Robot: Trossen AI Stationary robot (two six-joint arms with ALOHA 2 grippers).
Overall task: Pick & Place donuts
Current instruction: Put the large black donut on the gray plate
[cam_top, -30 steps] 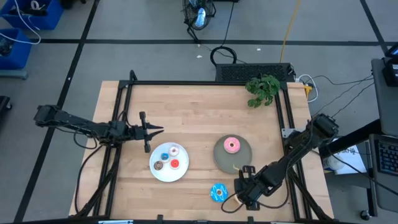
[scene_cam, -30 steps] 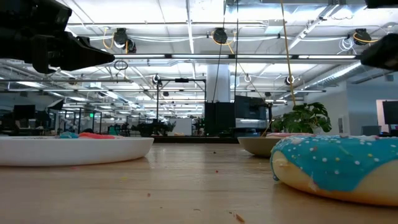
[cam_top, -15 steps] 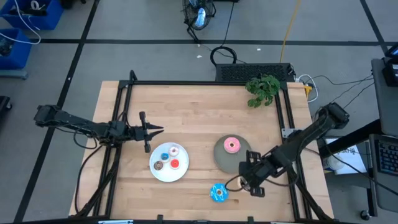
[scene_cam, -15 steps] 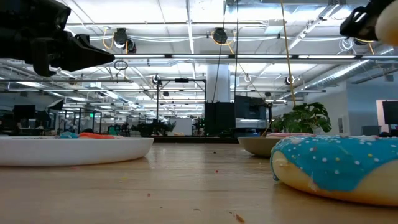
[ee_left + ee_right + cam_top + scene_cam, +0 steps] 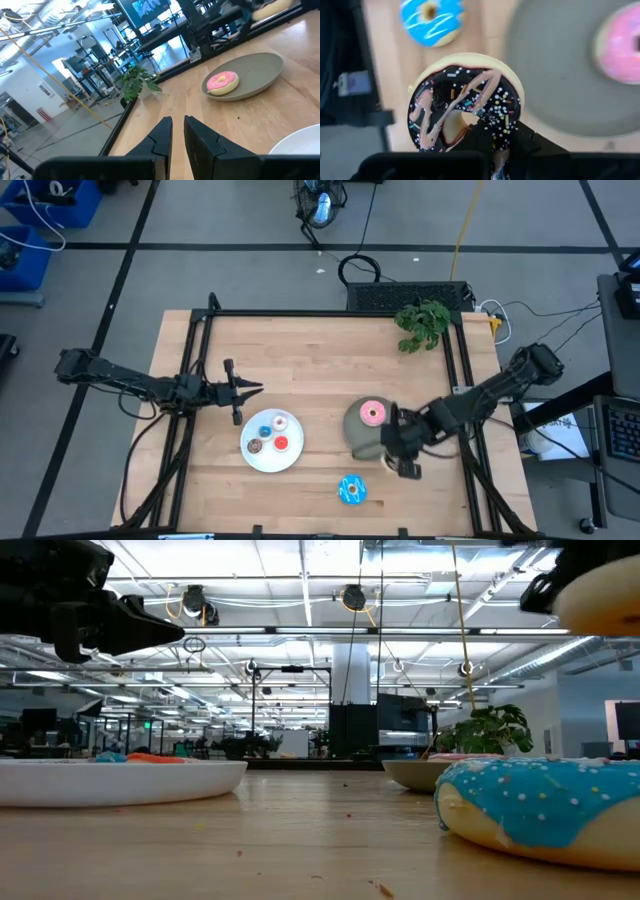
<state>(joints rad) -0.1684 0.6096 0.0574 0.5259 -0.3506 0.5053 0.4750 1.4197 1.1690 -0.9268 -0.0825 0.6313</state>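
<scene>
The brown sprinkled donut [image 5: 462, 102] hangs in the air with my right gripper [image 5: 396, 452] shut on it, over the near right rim of the grey plate [image 5: 358, 438]. A pink donut [image 5: 373, 413] lies flat on that plate. The blue donut [image 5: 351, 490] rests flat on the table by the near edge. Several tiny donuts [image 5: 272, 435] sit on the white plate [image 5: 262, 461]. My left gripper [image 5: 255, 389] waits slightly open and level above the table's left part, touching nothing. My right gripper pinches the brown donut's ring [image 5: 495, 125] on one side, one finger [image 5: 481, 134] at the hole and the other [image 5: 532, 142] at the outer rim. The fingers come from above, slanting down. The donut is lifted clear, its iced face toward the wrist.
A small green plant [image 5: 423, 323] stands at the far right corner. A black frame [image 5: 300, 314] runs along the table's far and side edges. Bare wood lies between the two plates and across the far half.
My right gripper has risen from beside the blue donut and gone toward the far edge, to the grey plate's near right rim, carrying the brown donut clear of the table. The blue donut has stayed in place.
</scene>
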